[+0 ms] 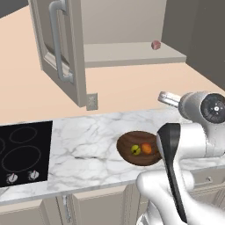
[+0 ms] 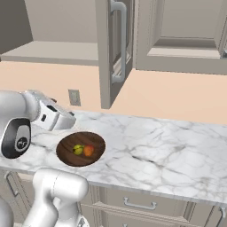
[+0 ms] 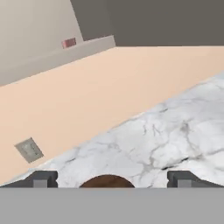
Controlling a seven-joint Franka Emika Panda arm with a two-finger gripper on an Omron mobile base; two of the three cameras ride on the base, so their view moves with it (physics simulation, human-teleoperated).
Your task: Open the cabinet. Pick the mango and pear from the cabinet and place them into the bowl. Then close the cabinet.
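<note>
cabinet (image 1: 66, 52) open, fruits in bowl (image 1: 127, 147)

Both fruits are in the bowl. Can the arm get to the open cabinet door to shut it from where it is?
Probably yes: the cabinet door hangs open over the counter, nothing between it and the open gripper.

The surface (image 1: 88, 145) is glossy veined white marble. The bowl (image 1: 127, 151) is dark grained wood. The cabinet (image 1: 74, 52) looks matt, its handle (image 1: 56, 39) brushed metal.

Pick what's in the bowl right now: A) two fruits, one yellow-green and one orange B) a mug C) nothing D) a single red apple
A: the bowl on the marble counter holds a yellow-green fruit and an orange fruit side by side.
</note>
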